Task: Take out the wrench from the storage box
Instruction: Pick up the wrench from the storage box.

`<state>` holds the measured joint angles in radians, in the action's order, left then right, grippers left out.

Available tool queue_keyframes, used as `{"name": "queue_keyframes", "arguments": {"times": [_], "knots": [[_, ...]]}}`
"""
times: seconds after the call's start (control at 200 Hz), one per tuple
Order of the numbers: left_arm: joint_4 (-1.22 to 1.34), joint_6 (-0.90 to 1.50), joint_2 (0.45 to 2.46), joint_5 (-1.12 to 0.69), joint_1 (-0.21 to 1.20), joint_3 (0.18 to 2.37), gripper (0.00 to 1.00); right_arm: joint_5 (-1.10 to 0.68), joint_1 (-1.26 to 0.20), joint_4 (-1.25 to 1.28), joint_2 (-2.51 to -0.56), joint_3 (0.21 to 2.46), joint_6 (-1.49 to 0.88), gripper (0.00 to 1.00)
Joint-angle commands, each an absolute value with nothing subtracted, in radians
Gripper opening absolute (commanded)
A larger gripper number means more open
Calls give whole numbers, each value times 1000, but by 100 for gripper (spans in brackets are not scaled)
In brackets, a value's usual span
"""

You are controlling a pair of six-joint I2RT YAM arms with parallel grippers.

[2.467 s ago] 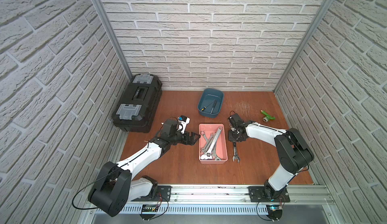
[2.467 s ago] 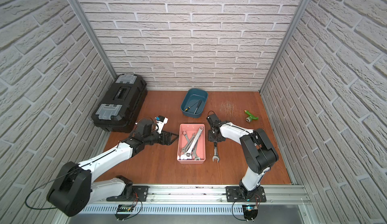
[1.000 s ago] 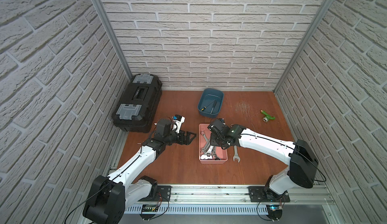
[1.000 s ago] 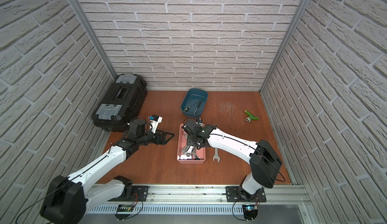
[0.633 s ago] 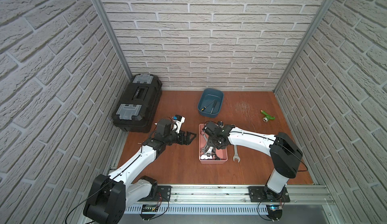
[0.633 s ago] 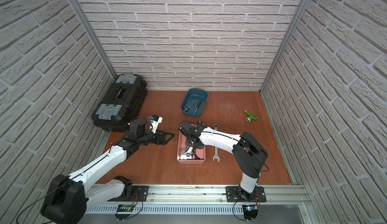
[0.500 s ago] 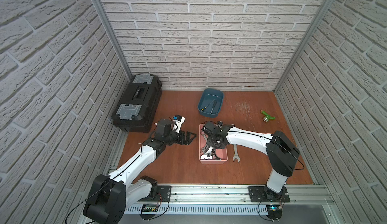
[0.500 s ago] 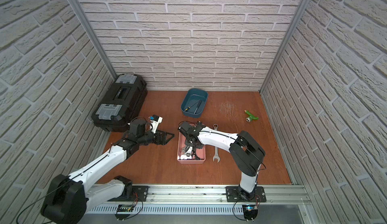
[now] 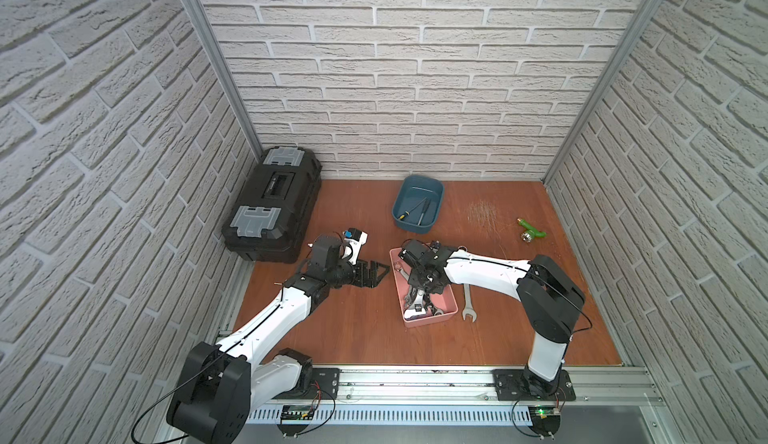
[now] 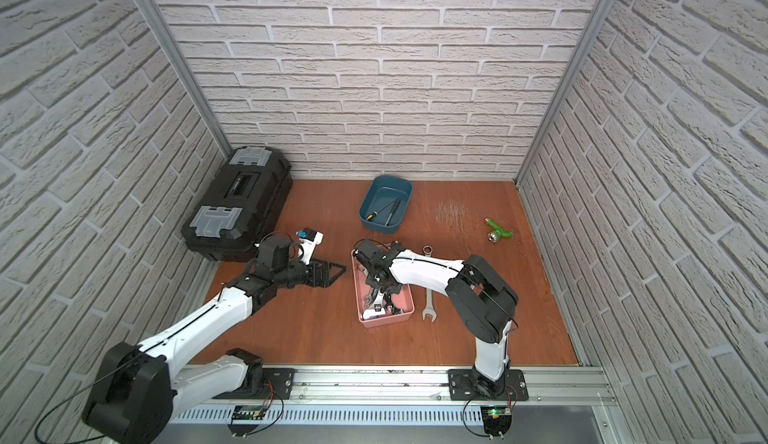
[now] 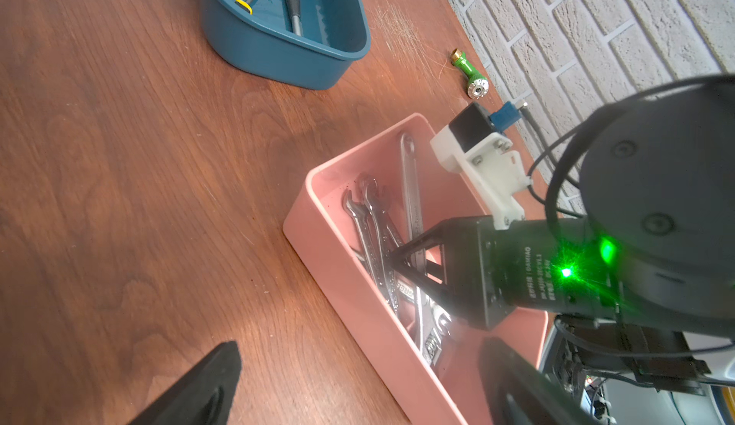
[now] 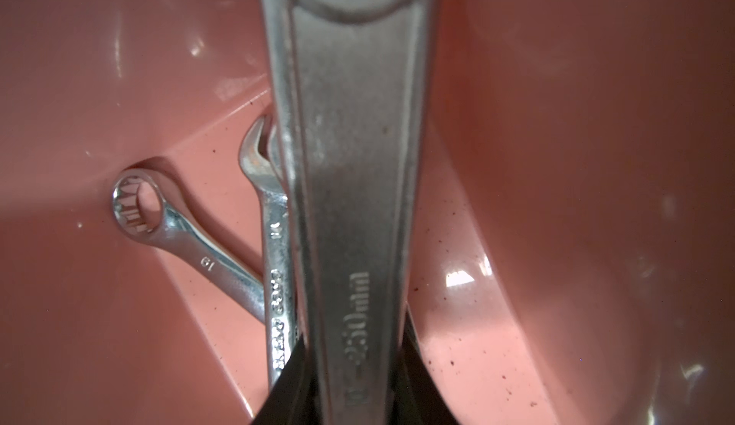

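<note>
1. We find the right gripper reaching down into the box. Its black fingers are drawn in to a narrow gap and pinch the wrench by its handle, one finger against each edge.
2. The wrench, the widest tool here and stamped 250mm, sits inside the box and runs along its length. It lies over two slimmer tools on the box floor, a ring spanner and an open-end spanner.
3. In the left wrist view we make out the fingertips at the middle of the box, amid the pile. Whether the wrench has lifted off the pile we cannot tell.
4. The left gripper hovers just beside the box's left long wall, fingers spread wide, holding and touching nothing.
5. A loose spanner lies flat on the table just beside the box's right wall, roughly parallel to it and not touching.
6. Beyond the box's far end stands a blue tub with two slim tools in it. A black toolbox sits well off to the box's far left, and a green fitting well off to its far right.
</note>
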<state>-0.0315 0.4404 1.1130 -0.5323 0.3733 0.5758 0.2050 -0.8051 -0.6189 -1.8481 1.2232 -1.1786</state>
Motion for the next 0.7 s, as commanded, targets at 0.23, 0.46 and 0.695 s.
{"name": "queue_keyframes", "arguments": {"times": [0.23, 0.46, 0.695], "knots": [[-18, 417, 1140, -549, 367, 607, 98, 263, -839, -673, -1725, 1300, -1195, 11], [0, 425, 1156, -555, 368, 626, 98, 327, -854, -717, -1628, 1324, -1188, 7], [15, 443, 1157, -555, 374, 635, 98, 394, -844, -760, -1548, 1351, -1089, 6]]}}
